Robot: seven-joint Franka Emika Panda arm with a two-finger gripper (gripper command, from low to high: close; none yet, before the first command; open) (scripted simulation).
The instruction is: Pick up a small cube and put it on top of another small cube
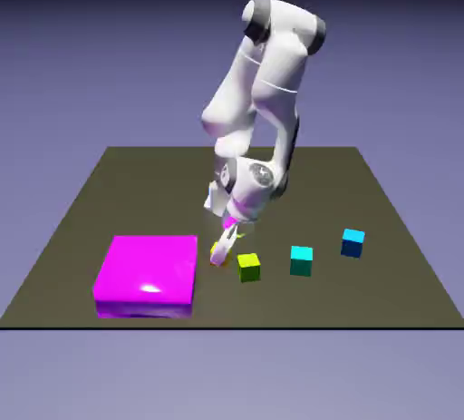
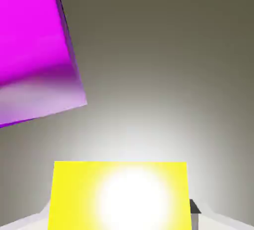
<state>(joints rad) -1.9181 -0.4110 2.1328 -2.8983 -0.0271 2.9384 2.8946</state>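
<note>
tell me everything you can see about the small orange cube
The small orange cube is a tiny plain block, orange on its sides with a yellower top, smooth and glossy: the hand view shows that top bright with glare. It sits between the jaws of the gripper, which are shut on it. It lies near the magenta slab, apart from it, with the yellow-green cube close on its other side. Whether it rests on the table cannot be told.

The small orange cube [image 1: 217,252], yellower on top, sits between the gripper's shut jaws just right of the magenta slab [image 1: 148,274].
</note>
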